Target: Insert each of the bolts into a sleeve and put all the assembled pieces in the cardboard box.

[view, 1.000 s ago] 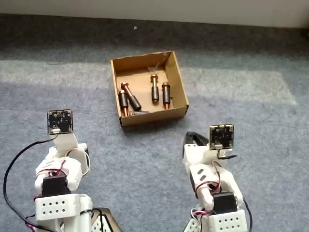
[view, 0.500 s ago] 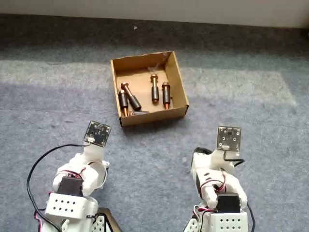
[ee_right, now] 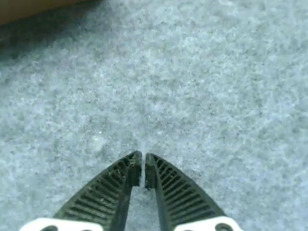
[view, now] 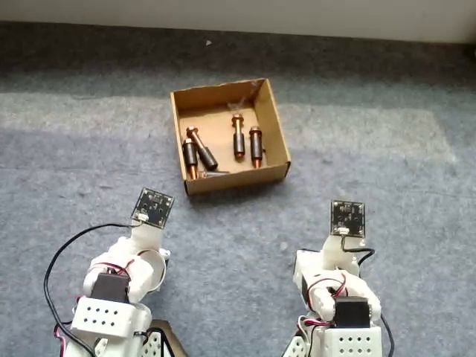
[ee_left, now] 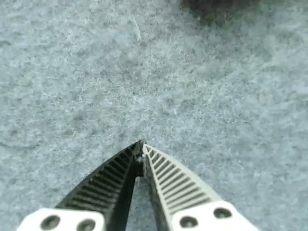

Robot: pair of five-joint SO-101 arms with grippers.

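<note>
The cardboard box (view: 275,119) sits on the grey carpet at the middle back. Inside it lie several copper bolts in dark sleeves (view: 239,137), two crossed at its left side (view: 197,155) and two upright at its right (view: 256,146). Both arms are folded back near the front edge, the left arm (view: 123,271) at the left and the right arm (view: 335,286) at the right. My left gripper (ee_left: 141,146) hangs shut over bare carpet, holding nothing. My right gripper (ee_right: 143,158) is shut too, tips nearly touching, over bare carpet.
Grey carpet (view: 372,149) spreads around the box on all sides. A pale wall strip (view: 297,15) runs along the back. A black cable (view: 56,260) loops beside the left arm's base.
Both arms have drawn back toward their bases. The left arm's wrist swung right, the right arm's wrist dropped lower in the high view. The box and its pieces are unmoved.
</note>
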